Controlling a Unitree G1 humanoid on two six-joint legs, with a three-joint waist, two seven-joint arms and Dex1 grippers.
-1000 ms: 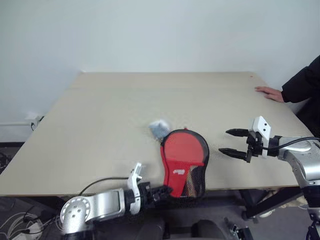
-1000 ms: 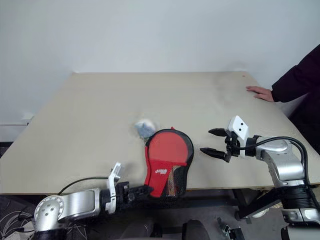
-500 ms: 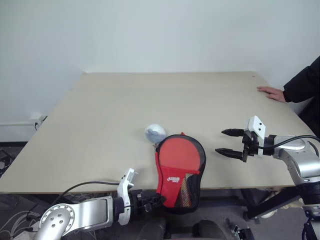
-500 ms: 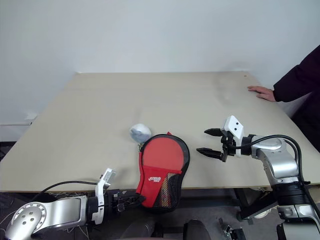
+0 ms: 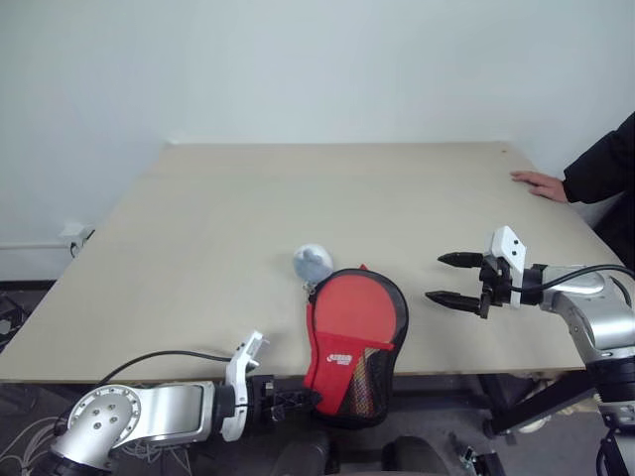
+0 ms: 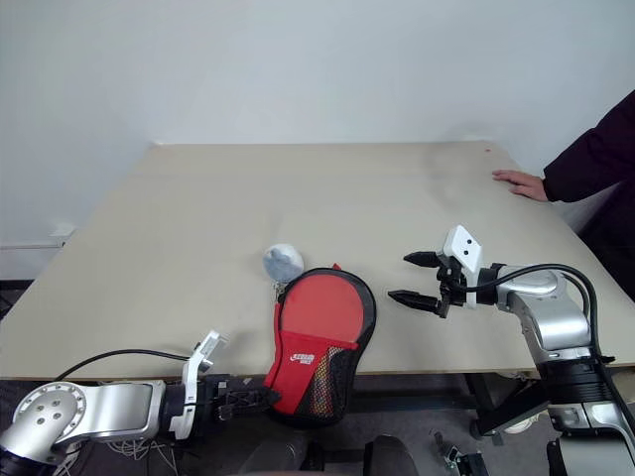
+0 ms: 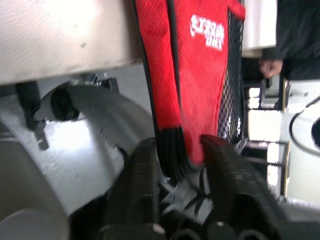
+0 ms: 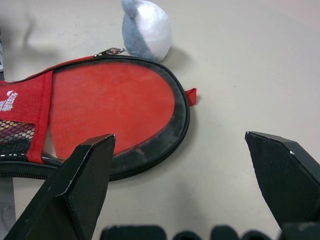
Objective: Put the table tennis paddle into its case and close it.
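Left gripper (image 7: 177,165) sits at the handle end of the case (image 5: 349,342), below the table (image 5: 198,248) edge. In the wrist view we see its two fingers (image 7: 142,170) either side of the black-edged hem with a gap showing, so we judge jaws parted approx. a quarter, fabric between them but no longer pinched; contact on one side poss., cannot confirm. A sec. ago that gripper was clamped on the same end, so the change is a release. Over that sec. the case also slid off the table edge toward the robot: its narrow end now hangs past the edge, round end on the tabletop.

Inside the case, thru the clear panel, we see the red face of the table tennis paddle (image 8: 112,107). Zip pull (image 8: 111,50) lies at the round end, just beside the grey-white ball (image 5: 313,263), which touches or nearly touches the case rim. We judge insertion done and closing done or nearly so; zip line not fully checkable.

Right gripper (image 5: 454,279), right of the case and apart from it, hangs above the table w/ jaws wide, holding nothing.

Beyond the case, at the far right table edge, a person's hand (image 5: 537,183) rests.
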